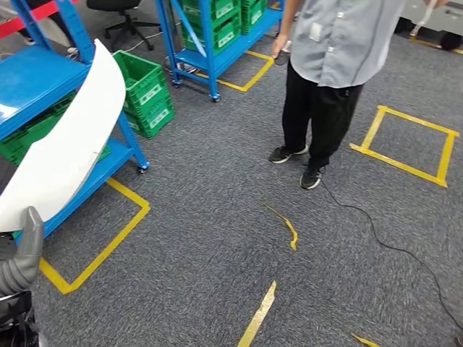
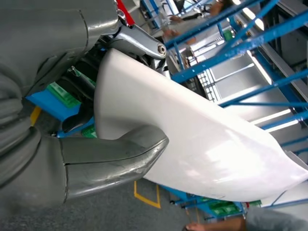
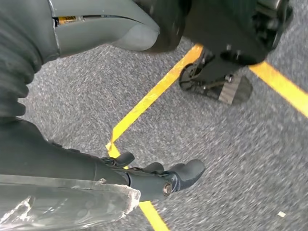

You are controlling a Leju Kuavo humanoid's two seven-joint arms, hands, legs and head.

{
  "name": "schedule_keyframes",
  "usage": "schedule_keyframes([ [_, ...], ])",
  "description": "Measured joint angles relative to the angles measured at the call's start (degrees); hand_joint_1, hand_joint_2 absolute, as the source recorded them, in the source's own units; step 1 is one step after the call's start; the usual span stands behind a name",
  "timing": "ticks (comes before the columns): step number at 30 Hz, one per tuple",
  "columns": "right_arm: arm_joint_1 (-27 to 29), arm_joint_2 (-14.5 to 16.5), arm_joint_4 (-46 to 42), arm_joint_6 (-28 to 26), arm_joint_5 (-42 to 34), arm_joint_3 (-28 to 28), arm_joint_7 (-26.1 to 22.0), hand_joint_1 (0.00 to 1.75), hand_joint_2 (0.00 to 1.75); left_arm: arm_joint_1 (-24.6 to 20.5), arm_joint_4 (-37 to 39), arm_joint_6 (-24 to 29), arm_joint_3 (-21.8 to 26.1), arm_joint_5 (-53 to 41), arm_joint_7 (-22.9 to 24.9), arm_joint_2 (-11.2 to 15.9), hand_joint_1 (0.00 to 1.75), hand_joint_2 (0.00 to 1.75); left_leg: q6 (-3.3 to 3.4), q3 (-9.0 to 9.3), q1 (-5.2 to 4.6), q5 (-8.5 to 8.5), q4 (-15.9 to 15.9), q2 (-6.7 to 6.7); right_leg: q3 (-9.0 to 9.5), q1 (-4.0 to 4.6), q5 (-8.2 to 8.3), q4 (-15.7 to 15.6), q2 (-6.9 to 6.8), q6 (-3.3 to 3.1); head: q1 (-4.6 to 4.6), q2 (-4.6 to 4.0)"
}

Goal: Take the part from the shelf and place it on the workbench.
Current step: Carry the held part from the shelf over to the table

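The part is a long, curved white panel (image 1: 65, 144). In the head view it slants up from the lower left in front of the blue shelf (image 1: 32, 79). My left hand (image 1: 23, 254) grips its lower end at the bottom left corner. In the left wrist view the grey thumb (image 2: 120, 156) presses on one face of the white panel (image 2: 203, 139), and the darker fingers (image 2: 139, 41) wrap over its edge on the other side. My right hand (image 3: 156, 175) hangs above the grey carpet with its fingers apart, holding nothing.
A person (image 1: 333, 65) in a grey shirt and black trousers stands mid-floor. A black cable (image 1: 382, 238) trails from their feet. Green crates (image 1: 145, 90) sit by the blue shelf, and a second blue rack (image 1: 218, 36) stands behind. Yellow tape squares (image 1: 406, 144) mark the carpet.
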Motion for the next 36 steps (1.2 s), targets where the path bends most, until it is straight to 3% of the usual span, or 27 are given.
schedule_keyframes([
  [2, -0.11, 0.01, 0.0, 0.01, 0.0, -0.02, 0.01, 0.0, 1.75, 0.15, -0.13, 0.25, 0.11, -0.22, -0.08, -0.03, 1.68, 1.75, -0.39, -2.87, 0.16, -3.72, 6.5, -2.8, -0.17, -0.18, 0.2, -0.07, 1.25, -0.39, -0.18, 0.0],
  [3, -0.17, 0.01, 0.0, 0.02, 0.0, -0.02, -0.02, 0.0, 1.75, 0.23, -0.15, 0.32, 0.17, -0.24, -0.1, -0.04, 1.68, 1.75, -0.45, -4.82, 0.18, -5.48, 10.6, -3.51, -0.26, -0.2, 0.26, -0.07, 1.92, -0.5, -0.23, 0.0],
  [4, -0.17, 0.01, 0.0, 0.03, 0.0, -0.03, -0.03, 0.0, 1.75, 0.29, -0.15, 0.38, 0.26, -0.24, -0.1, -0.05, 1.68, 1.75, -0.45, -6.39, 0.18, -6.38, 13.72, -3.8, -0.33, -0.19, 0.3, -0.07, 2.66, -0.55, -0.26, 0.0],
  [5, -0.13, 0.01, 0.0, 0.05, 0.0, -0.03, -0.04, 0.0, 1.75, 0.33, -0.15, 0.45, 0.35, -0.24, -0.11, -0.06, 1.68, 1.75, -0.4, -7.12, 0.18, -6.14, 14.94, -3.92, -0.38, -0.19, 0.36, -0.07, 3.42, -0.55, -0.26, 0.0],
  [6, -0.08, 0.02, 0.0, 0.08, 0.01, -0.04, -0.05, 0.0, 1.75, 0.34, -0.16, 0.59, 0.48, -0.26, -0.15, -0.07, 1.68, 1.75, -0.3, -6.77, 0.2, -4.77, 13.87, -4.07, -0.39, -0.2, 0.44, -0.06, 4.22, -0.5, -0.26, 0.0],
  [7, -0.06, 0.04, 0.0, 0.12, 0.01, -0.05, -0.05, 0.0, 1.75, 0.35, -0.19, 0.74, 0.65, -0.29, -0.24, -0.09, 1.68, 1.75, -0.16, -5.4, 0.24, -2.62, 10.76, -4.49, -0.38, -0.24, 0.53, -0.06, 5.07, -0.39, -0.26, 0.0],
  [9, -0.13, 0.1, 0.0, 0.22, 0.02, -0.08, -0.06, 0.0, 1.75, 0.38, -0.32, 1.08, 1.07, -0.4, -0.49, -0.15, 1.68, 1.75, 0.12, -1.83, 0.58, 1.04, 2.77, -7.5, -0.58, -0.27, 0.73, 0.07, 6.63, -0.01, -0.26, 0.0],
  [11, -0.19, 0.16, 0.0, 0.3, 0.02, -0.09, -0.09, 0.0, 1.75, 0.43, -0.49, 1.32, 1.35, -0.51, -0.68, -0.21, 1.68, 1.75, 0.38, -0.2, 0.74, 1.94, -1.25, -9.91, -1.17, -0.37, 1.06, 0.11, 7.96, 0.67, -0.23, 0.0],
  [13, 0.0, 0.23, 0.0, 0.32, 0.02, -0.11, -0.11, 0.0, 1.75, 0.43, -0.63, 1.43, 1.43, -0.64, -0.77, -0.28, 1.68, 1.75, 0.94, -0.17, 0.61, 1.99, -1.75, -9.05, -1.79, -0.65, 1.52, -0.19, 9.18, 1.54, -0.21, 0.0],
  [14, 0.13, 0.27, 0.0, 0.33, 0.02, -0.12, -0.11, 0.0, 1.75, 0.38, -0.69, 1.43, 1.44, -0.7, -0.8, -0.37, 1.68, 1.75, 1.33, -0.09, 0.59, 2.18, -1.96, -8.31, -2.14, -0.65, 1.44, 0.01, 8.57, 1.83, -0.18, 0.0],
  [15, 0.21, 0.31, 0.0, 0.33, 0.02, -0.13, -0.11, 0.0, 1.75, 0.38, -0.79, 1.43, 1.45, -0.74, -0.84, -0.46, 1.68, 1.75, 1.75, 0.03, 0.59, 2.33, -2.19, -7.45, -2.8, -0.55, 0.75, 1.01, 7.12, 2.05, -0.08, 0.0],
  [17, 0.08, 0.35, 0.0, 0.32, 0.02, -0.15, -0.11, 0.0, 1.75, 0.47, -0.96, 1.43, 1.49, -0.78, -0.89, -0.65, 1.68, 1.75, 2.32, 0.18, 0.43, 2.36, -2.4, -5.6, -5.61, -0.32, -2.74, 6.83, 3.09, 2.35, 0.06, 0.0],
  [19, -0.14, 0.36, 0.0, 0.31, 0.02, -0.16, -0.11, 0.0, 1.75, 0.56, -1.03, 1.37, 1.51, -0.63, -0.92, -0.71, 1.68, 1.75, 2.52, 0.22, 0.24, 2.26, -2.38, -3.73, -9.0, -0.32, -6.3, 14.44, 1.48, 2.69, 0.08, 0.0],
  [20, -0.14, 0.36, 0.0, 0.31, 0.02, -0.17, -0.11, 0.0, 1.75, 0.56, -1.03, 1.3, 1.52, -0.49, -0.93, -0.73, 1.68, 1.75, 2.54, 0.25, 0.21, 2.21, -2.36, -2.89, -9.61, -0.33, -6.71, 16.19, 1.3, 2.78, 0.08, 0.0],
  [21, -0.08, 0.36, 0.0, 0.32, 0.02, -0.19, -0.1, 0.0, 1.75, 0.56, -1.03, 1.18, 1.52, -0.34, -0.95, -0.74, 1.68, 1.75, 2.51, 0.32, 0.2, 2.15, -2.34, -2.12, -9.05, -0.33, -6.07, 15.73, 1.15, 2.83, 0.1, 0.0],
  [23, 0.02, 0.36, 0.0, 0.34, 0.03, -0.23, -0.1, 0.0, 1.75, 0.55, -1.03, 0.89, 1.52, -0.17, -1.02, -0.79, 1.68, 1.75, 2.23, 0.66, 0.15, 1.88, -2.28, -0.78, -4.65, -0.28, -2.81, 8.63, -0.33, 2.73, 0.12, 0.0],
  [25, -0.13, 0.41, 0.0, 0.39, 0.04, -0.26, -0.12, 0.0, 1.75, 0.54, -1.05, 0.65, 1.58, -0.13, -1.1, -0.86, 1.68, 1.75, 1.68, 1.04, -0.21, 1.43, -2.08, 0.37, -0.44, -0.06, -0.68, 1.81, -2.62, 2.12, 0.0, 0.0],
  [26, -0.21, 0.44, 0.0, 0.42, 0.04, -0.26, -0.13, 0.0, 1.75, 0.53, -1.06, 0.57, 1.63, -0.11, -1.15, -0.87, 1.68, 1.75, 1.43, 1.18, -0.38, 1.29, -2.02, 0.87, 0.39, 0.08, -0.44, 0.41, -3.24, 1.74, -0.09, 0.0],
  [29, -0.16, 0.46, 0.0, 0.4, 0.03, -0.28, -0.13, 0.0, 1.75, 0.44, -1.09, 0.49, 1.73, -0.09, -1.29, -0.93, 1.68, 1.75, 0.69, 1.32, -0.31, 0.96, -1.93, 1.9, 0.06, 0.22, -0.26, 0.11, -1.61, 0.56, -0.19, 0.0],
  [31, -0.14, 0.46, 0.0, 0.38, 0.04, -0.31, -0.12, 0.0, 1.75, 0.43, -1.16, 0.52, 1.81, -0.09, -1.37, -0.98, 1.68, 1.75, 0.08, 0.23, -0.06, -1.12, 0.77, -0.13, -0.03, -0.07, 0.07, -0.15, -0.29, -0.12, -0.35, 0.0],
  [33, -0.24, 0.46, 0.0, 0.37, 0.04, -0.33, -0.11, 0.0, 1.75, 0.52, -1.2, 0.53, 1.96, -0.08, -1.43, -1.0, 1.68, 1.75, -0.26, -3.02, 0.15, -4.82, 7.8, -2.93, -0.15, -0.27, 0.21, -0.21, 1.09, -0.45, -0.58, 0.0],
  [34, -0.27, 0.46, 0.0, 0.37, 0.04, -0.33, -0.11, 0.0, 1.75, 0.56, -1.2, 0.53, 2.06, -0.08, -1.44, -1.01, 1.68, 1.75, -0.33, -4.88, 0.22, -6.22, 11.53, -3.55, -0.21, -0.29, 0.23, -0.21, 1.87, -0.51, -0.62, 0.0],
  [35, -0.25, 0.46, 0.0, 0.37, 0.04, -0.33, -0.11, 0.0, 1.75, 0.57, -1.2, 0.54, 2.2, -0.07, -1.45, -1.02, 1.68, 1.75, -0.36, -6.17, 0.25, -6.62, 13.84, -3.8, -0.23, -0.31, 0.24, -0.2, 2.68, -0.51, -0.64, 0.0],
  [36, -0.21, 0.46, 0.0, 0.38, 0.04, -0.33, -0.11, 0.0, 1.75, 0.56, -1.2, 0.56, 2.35, -0.07, -1.46, -1.02, 1.68, 1.75, -0.36, -6.59, 0.3, -5.91, 14.22, -3.94, -0.22, -0.33, 0.27, -0.19, 3.52, -0.48, -0.63, 0.0],
])
